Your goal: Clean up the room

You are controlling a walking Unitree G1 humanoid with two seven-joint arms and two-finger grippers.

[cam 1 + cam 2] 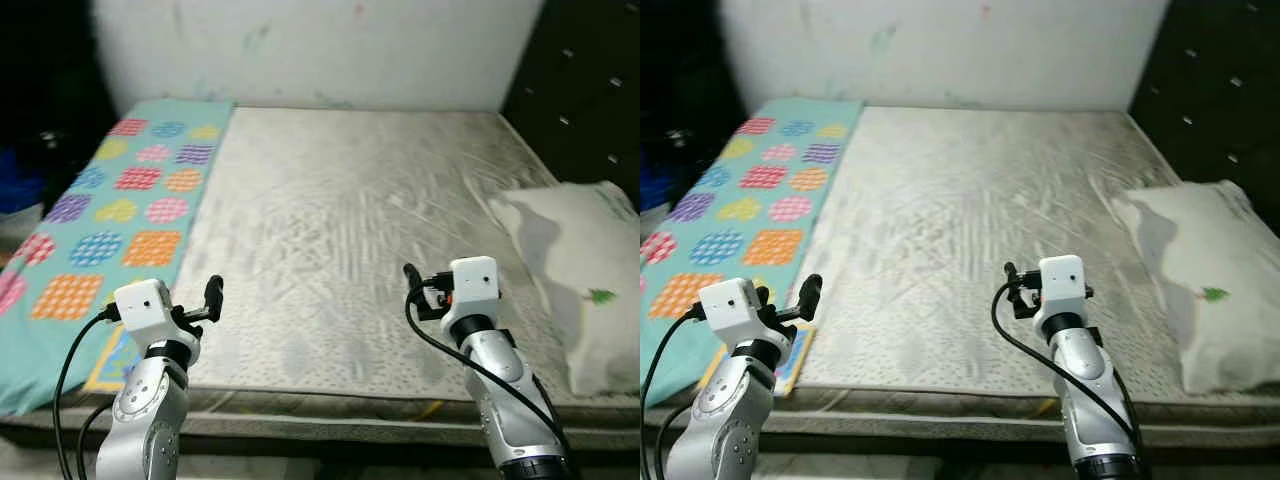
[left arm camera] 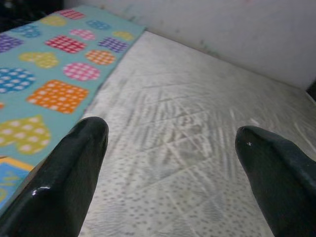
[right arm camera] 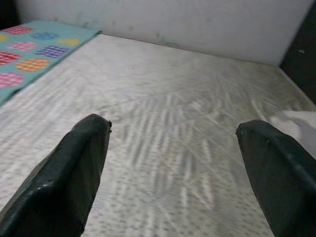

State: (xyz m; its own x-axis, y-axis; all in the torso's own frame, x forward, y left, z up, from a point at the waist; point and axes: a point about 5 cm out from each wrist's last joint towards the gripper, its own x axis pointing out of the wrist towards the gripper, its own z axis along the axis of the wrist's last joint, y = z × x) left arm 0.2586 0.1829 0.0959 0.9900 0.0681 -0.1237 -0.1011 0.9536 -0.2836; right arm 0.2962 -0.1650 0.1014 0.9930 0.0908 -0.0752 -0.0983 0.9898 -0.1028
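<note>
The blanket (image 1: 120,220) lies in a long strip down the left side of the frame, its long axis running from the lower left edge of the mattress (image 1: 350,230) up toward the wall. The left gripper (image 1: 212,298), fingers spread wide and empty, hangs low left just beside the blanket's near end, so that arm is nearer. The right gripper (image 1: 410,280), also spread and empty, sits lower centre-right, closer to the pillow (image 1: 580,270) at the right edge.

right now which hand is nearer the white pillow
Right. The right hand hovers over the bare mattress just short of the white pillow on the bed's right side. The left hand is across the bed, beside the patterned blanket.
</note>
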